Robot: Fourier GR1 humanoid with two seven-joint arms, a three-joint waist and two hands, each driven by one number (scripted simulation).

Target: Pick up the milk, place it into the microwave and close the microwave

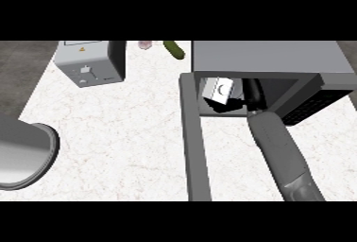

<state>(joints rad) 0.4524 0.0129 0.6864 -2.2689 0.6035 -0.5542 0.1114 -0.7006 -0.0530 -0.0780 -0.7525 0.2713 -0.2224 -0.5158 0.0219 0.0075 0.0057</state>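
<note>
So the milk carton is already inside the microwave, sitting in the left part of the cavity and looking a bit tilted. The right hand is in there with it, just to the carton's right, and honestly I can't tell whether the fingers are wrapped round it or have let go; it's all black on dark in there. My guess on handling: a carton like that is light and boxy, stiff enough on its flat sides but squashable if you squeeze mid-panel, and smooth, so I'd take it across two opposite flat faces around the middle, not up by the top. If it's tilted it could tip once let go. The microwave sits at the bench's far right corner with its door swung wide open, running out toward the near edge. Toaster is at the far left corner, a cucumber and something pinkish along the far edge. The left hand isn't showing; only a grey rounded shape at the left edge.
</note>
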